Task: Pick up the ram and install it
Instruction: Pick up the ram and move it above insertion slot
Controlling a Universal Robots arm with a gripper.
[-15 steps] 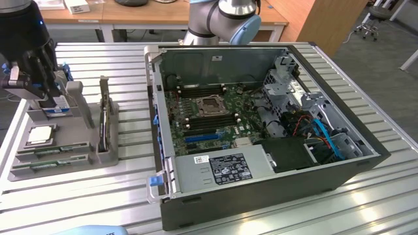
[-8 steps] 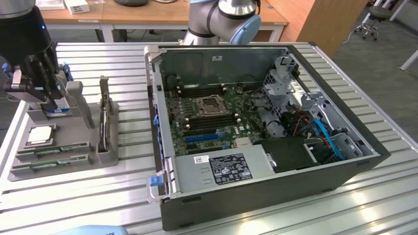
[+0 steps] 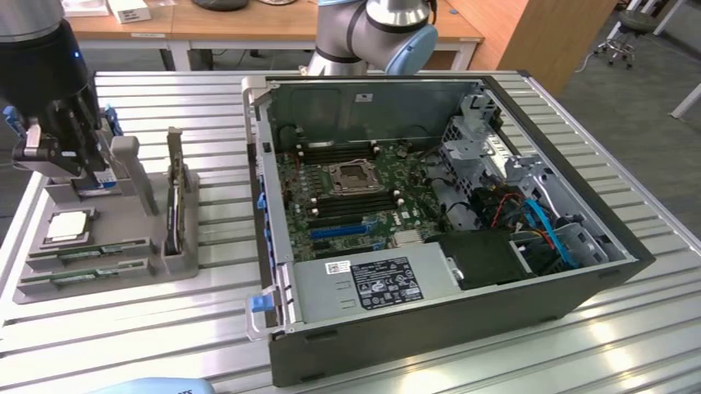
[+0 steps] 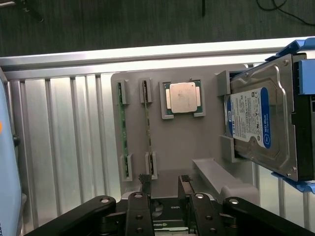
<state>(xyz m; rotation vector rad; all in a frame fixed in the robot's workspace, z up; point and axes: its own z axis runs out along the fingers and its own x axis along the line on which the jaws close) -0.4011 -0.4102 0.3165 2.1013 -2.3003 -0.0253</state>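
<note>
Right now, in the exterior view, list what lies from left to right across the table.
ram sticks → processor socket on the motherboard → black box inside the case → blue cables

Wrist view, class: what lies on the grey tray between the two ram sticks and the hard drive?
The silver processor chip, in its own recess of the grey tray, lies between the ram sticks and the hard drive; the wrist view shows it.
</note>
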